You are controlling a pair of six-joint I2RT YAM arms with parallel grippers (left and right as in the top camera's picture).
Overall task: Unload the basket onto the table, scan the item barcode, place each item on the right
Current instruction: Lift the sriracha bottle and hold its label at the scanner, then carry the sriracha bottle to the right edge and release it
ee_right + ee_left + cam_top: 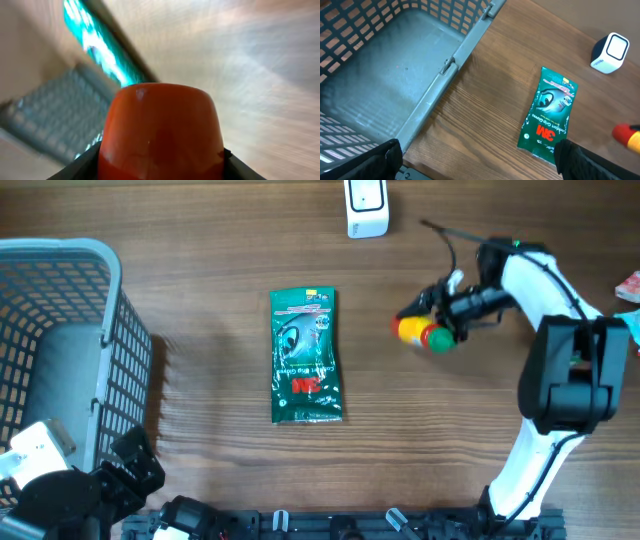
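A green 3M glove packet [306, 356] lies flat mid-table, also showing in the left wrist view [549, 114]. A white scanner box [366, 207] stands at the far edge [610, 52]. My right gripper [437, 315] is shut on a yellow item with an orange end [420, 332], held just above the table right of the packet. In the right wrist view that orange end [160, 127] fills the space between the fingers [82, 167]; no barcode shows. My left gripper [480, 167] hangs open and holds nothing, near the front edge beside the basket.
A grey plastic basket [118, 300] occupies the left side, its rim [451, 65] running close to my left gripper. A small red-and-white object [630, 285] sits at the right edge. Bare wooden tabletop [210, 300] lies between the basket and the packet.
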